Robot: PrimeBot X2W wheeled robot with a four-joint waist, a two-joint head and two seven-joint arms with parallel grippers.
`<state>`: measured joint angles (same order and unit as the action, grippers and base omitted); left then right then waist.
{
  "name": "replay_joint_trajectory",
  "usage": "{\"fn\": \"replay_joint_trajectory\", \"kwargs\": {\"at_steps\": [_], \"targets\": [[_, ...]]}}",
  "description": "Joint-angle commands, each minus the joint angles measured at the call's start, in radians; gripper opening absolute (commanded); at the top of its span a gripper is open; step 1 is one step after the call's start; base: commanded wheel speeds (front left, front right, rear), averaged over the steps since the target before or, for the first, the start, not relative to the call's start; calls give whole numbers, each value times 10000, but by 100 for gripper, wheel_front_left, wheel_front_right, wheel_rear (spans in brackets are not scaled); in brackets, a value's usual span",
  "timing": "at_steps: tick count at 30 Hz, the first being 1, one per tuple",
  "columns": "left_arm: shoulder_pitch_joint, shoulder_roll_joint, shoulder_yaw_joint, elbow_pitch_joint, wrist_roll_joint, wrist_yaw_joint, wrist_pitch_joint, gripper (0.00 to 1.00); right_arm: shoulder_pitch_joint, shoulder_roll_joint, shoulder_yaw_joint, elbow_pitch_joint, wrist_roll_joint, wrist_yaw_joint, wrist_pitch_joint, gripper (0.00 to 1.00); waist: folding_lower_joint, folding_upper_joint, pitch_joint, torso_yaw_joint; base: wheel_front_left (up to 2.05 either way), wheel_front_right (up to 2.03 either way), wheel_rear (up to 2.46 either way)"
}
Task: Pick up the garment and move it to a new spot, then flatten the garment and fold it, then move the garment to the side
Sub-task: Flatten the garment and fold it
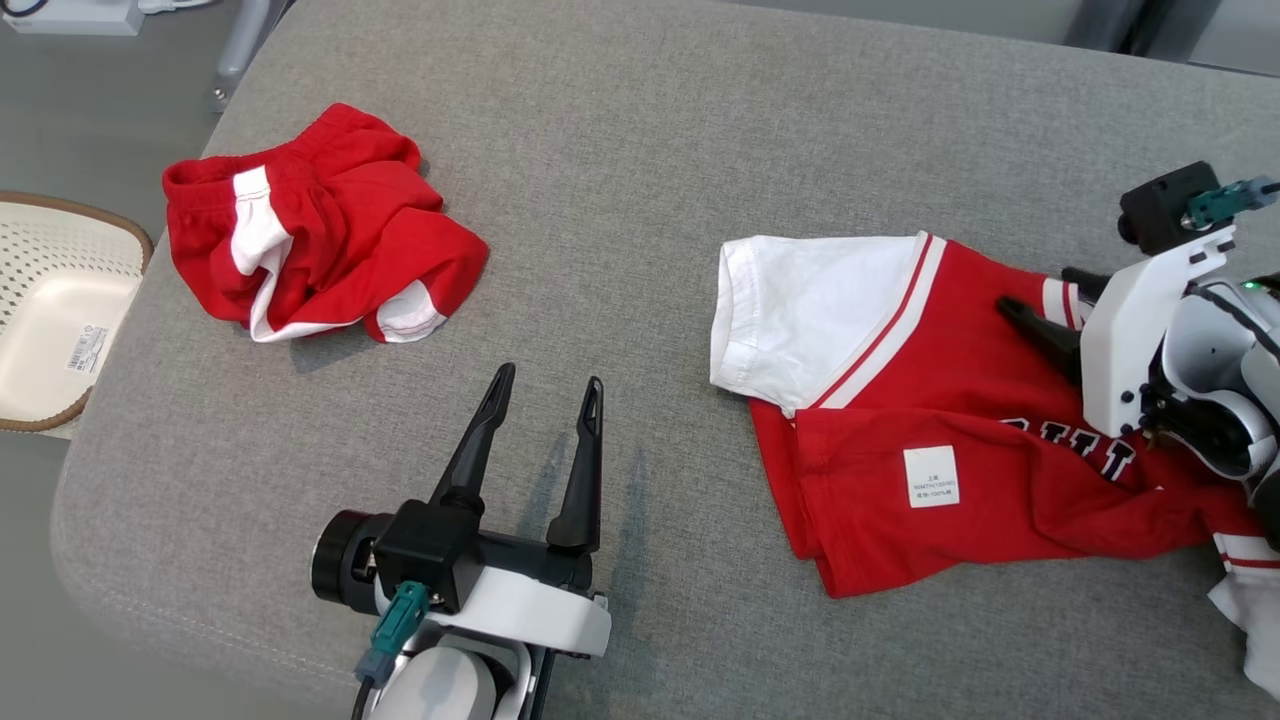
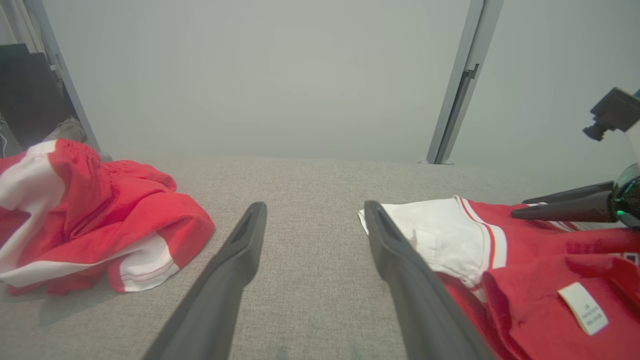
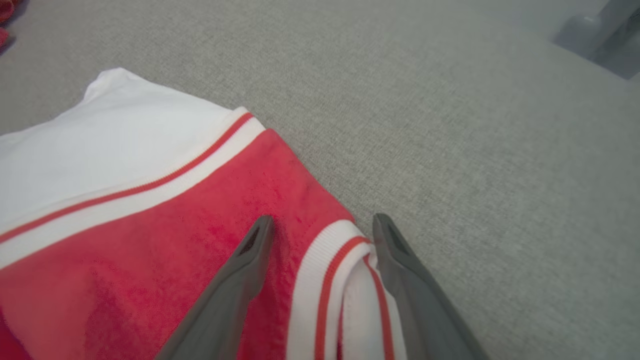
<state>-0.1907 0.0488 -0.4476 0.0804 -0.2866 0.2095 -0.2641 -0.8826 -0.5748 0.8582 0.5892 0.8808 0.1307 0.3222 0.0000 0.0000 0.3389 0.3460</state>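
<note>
The garment [image 1: 950,400] is a red shirt with a white sleeve and striped trim, lying partly folded at the right of the grey padded surface [image 1: 640,150]. My right gripper [image 1: 1033,288] is open and low over its far edge. In the right wrist view the gripper [image 3: 322,220] straddles the white ribbed collar of the shirt [image 3: 150,225], one finger over red cloth, the other at the collar's edge. My left gripper [image 1: 552,375] stands open over bare surface to the left of the shirt, holding nothing. Its wrist view has the gripper [image 2: 315,205] next to the shirt [image 2: 540,265].
Crumpled red and white shorts [image 1: 330,230] lie at the far left of the surface, also in the left wrist view [image 2: 100,220]. A pale perforated basket [image 1: 60,310] sits on the floor past the left edge. A metal post [image 2: 460,80] stands beyond the far edge.
</note>
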Motion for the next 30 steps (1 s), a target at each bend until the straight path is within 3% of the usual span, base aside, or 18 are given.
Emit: {"fn": "replay_joint_trajectory", "kwargs": {"at_steps": [1, 2, 10, 17, 23, 30], "targets": [[-135, 31, -13, 31, -53, 62, -6, 100, -146, -80, 235, 44, 197, 1, 178, 40, 0, 0, 28, 45, 0, 0, 0], [-146, 33, -23, 37, -64, 72, -6, 100, -231, -136, 425, 19, 282, 1, 231, 0, 0, 0, 32, 61, 0, 0, 0], [-156, 30, 49, 122, -69, 120, -5, 100, -698, -286, 1114, 74, 1002, -1, -319, 0, 0, 0, -63, -1, 0, 0, 0], [-164, 30, 86, 111, 9, 101, -5, 100, -1399, -361, 971, 646, 882, -1, -2350, 0, 0, 0, -137, -147, 0, 0, 0], [-188, 31, 117, 120, 51, 71, -5, 100, -1979, -386, 437, 2113, 518, -1, -3858, 0, 0, 0, -155, -262, 0, 0, 0], [-202, 34, 121, 144, 81, 54, -5, 100, -3026, -363, -643, 5528, -812, -1, -5689, 0, 0, 0, -202, -381, 0, 0, 0]]}}
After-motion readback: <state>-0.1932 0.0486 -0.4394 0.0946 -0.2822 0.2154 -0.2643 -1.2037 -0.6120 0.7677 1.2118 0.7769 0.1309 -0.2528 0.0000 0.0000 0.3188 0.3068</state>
